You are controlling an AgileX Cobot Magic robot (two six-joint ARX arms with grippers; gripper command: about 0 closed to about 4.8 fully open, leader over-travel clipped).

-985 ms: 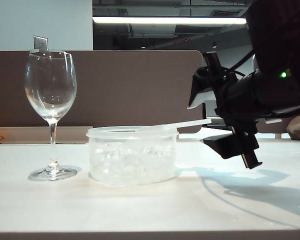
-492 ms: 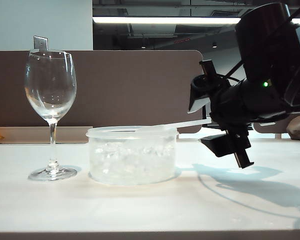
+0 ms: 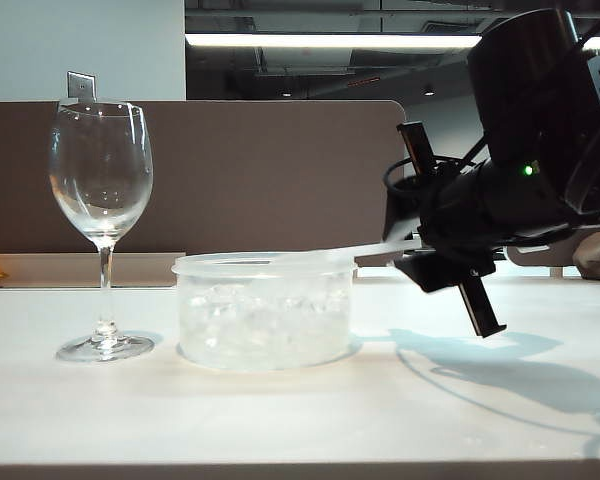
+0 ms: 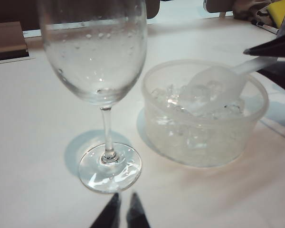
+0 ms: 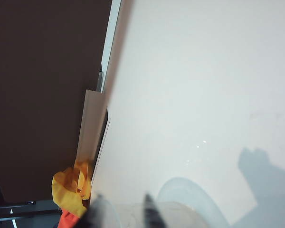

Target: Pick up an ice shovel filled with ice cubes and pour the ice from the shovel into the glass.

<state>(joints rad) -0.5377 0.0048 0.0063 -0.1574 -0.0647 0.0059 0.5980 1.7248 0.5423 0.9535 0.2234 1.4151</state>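
right claw (image 3: 417,245) is closing on the scoop (image 4: 213,85) handle; left claw (image 4: 124,213) sits together near the empty, droplet-speckled glass (image 4: 96,52). ice cubes (image 4: 190,102) fill the tub (image 4: 204,142).

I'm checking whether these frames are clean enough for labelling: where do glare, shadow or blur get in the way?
Exterior view: ceiling strip light blown out, right gripper a dark silhouette, casting a shadow on the table. Left wrist view: highlights glint on the glass and ice cubes; left gripper fingers soft. Right wrist view: fingers blurred.
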